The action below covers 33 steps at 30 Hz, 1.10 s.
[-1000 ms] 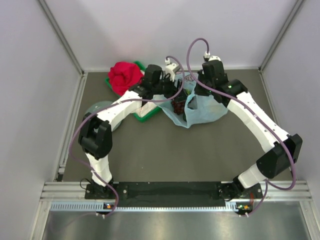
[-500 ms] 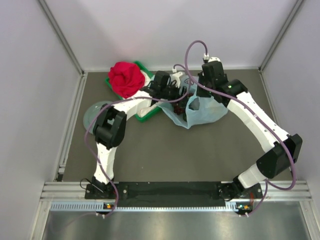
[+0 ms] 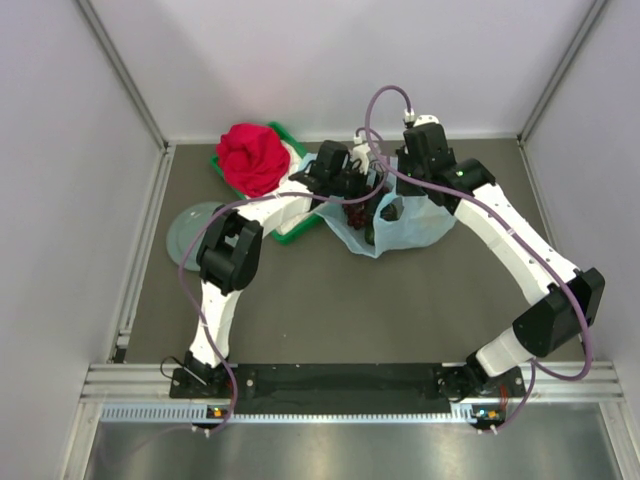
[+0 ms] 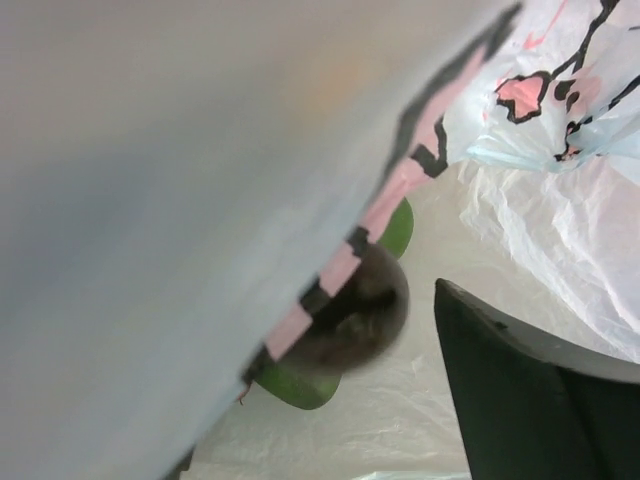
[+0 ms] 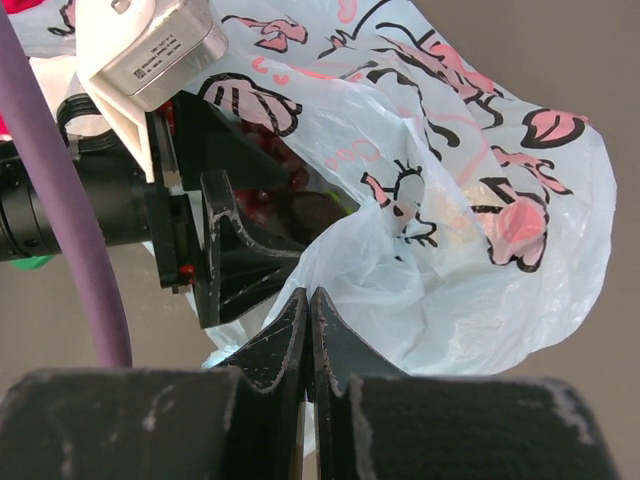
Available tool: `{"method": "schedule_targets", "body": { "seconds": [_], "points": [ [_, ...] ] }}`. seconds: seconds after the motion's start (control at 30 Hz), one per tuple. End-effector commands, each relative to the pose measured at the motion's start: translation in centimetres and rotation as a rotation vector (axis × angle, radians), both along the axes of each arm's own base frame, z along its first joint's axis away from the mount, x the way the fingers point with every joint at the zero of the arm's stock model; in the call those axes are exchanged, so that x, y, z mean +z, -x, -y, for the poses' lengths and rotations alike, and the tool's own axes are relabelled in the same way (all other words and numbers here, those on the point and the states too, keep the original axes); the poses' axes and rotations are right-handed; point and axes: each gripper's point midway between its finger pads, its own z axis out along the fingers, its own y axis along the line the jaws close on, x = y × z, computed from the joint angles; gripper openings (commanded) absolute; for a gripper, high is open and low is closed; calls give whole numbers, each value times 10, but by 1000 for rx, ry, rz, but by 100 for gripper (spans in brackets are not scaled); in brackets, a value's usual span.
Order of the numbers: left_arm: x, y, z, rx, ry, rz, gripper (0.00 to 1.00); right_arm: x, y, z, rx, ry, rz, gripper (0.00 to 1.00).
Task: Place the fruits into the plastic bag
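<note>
Left end effector (image 3: 355, 195) is gaping empty inside the translucent light-blue plastic bag (image 5: 470, 290), dark round fruit (image 4: 355, 310) lying mid-frame just ahead; right end effector (image 5: 307, 300) is pinching the rim.

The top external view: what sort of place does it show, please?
Likely a robot lab test cell: plain white panel walls enclose a dark grey table, with two white-and-black arms bolted to an aluminium rail.

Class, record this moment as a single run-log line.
left gripper: open, inside plastic bag | right gripper: shut on bag rim | grapes: in bag | dark fruit: in bag
</note>
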Motion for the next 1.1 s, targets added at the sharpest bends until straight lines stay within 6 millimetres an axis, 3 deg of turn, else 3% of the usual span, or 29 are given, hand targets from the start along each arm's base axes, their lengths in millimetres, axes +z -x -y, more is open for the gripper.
{"method": "schedule_targets", "body": {
  "seconds": [0.0,0.33,0.53,0.57,0.63,0.67,0.73,0.77,0.93,1.07],
  "points": [
    [36,-7,7,-11,62,90,92,25,-6,9,-20,3,67,0],
    [52,2,-8,9,32,127,97,23,-12,12,-49,-7,73,0],
    [85,22,-23,22,50,182,99,23,-15,15,-80,-16,77,0],
    [103,26,-26,27,76,205,99,24,-15,16,-85,-22,77,0],
    [109,37,-30,15,85,193,99,22,-17,16,-91,-34,69,0],
    [122,43,-33,16,99,194,99,20,-18,17,-95,-36,64,0],
    [124,55,-39,8,85,167,99,19,-19,16,-100,-42,63,0],
    [139,59,-47,15,81,224,99,18,-20,15,-101,-44,64,0],
    [139,60,-90,138,-53,292,99,16,-23,10,-99,-67,58,0],
    [163,63,-124,239,-121,411,99,13,-26,5,-96,-87,50,0]
  ]
}}
